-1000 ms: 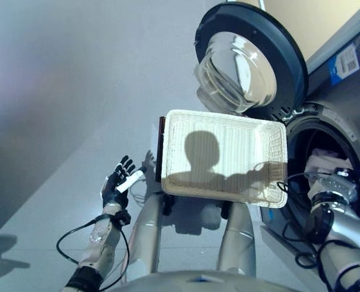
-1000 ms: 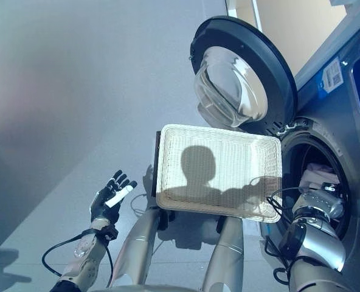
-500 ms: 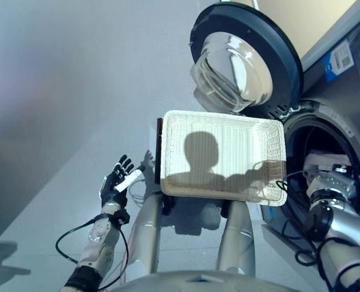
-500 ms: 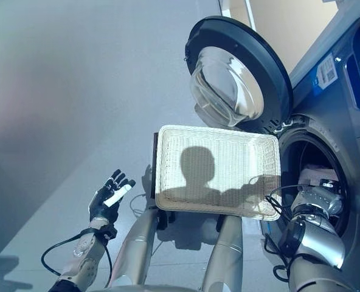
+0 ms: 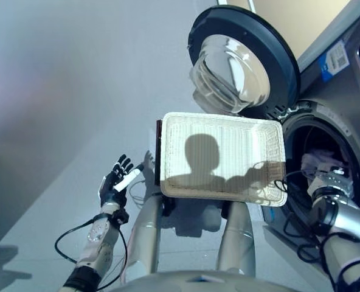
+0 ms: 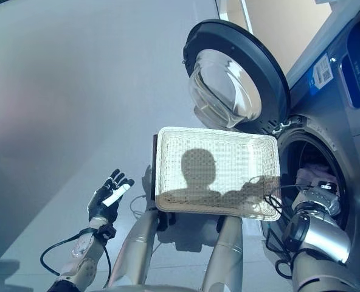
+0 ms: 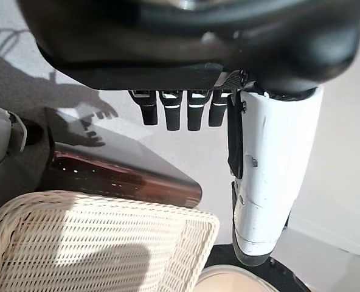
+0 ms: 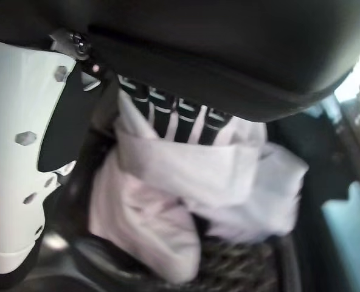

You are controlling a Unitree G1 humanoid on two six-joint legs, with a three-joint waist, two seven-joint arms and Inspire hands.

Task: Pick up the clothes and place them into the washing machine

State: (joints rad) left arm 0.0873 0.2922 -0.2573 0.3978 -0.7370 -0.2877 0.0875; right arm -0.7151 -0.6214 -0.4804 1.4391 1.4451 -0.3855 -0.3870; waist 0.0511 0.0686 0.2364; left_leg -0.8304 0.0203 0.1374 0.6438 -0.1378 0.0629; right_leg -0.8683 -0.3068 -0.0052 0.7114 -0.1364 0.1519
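My right hand (image 8: 168, 55) is inside the drum of the washing machine (image 6: 344, 152), and its fingers (image 8: 168, 112) lie against the pale pink clothes (image 8: 186, 194) bunched there; I cannot tell whether they grip the cloth or only touch it. The clothes sit wholly within the drum, past the round opening. My left hand (image 5: 114, 182) hangs well apart over the grey floor (image 5: 58, 91), fingers (image 7: 168, 109) straight and spread, holding nothing. Between my arms rests the white wicker basket (image 5: 222, 131), just beside the machine's opening. The glass door (image 5: 241, 67) stands swung wide open above the basket
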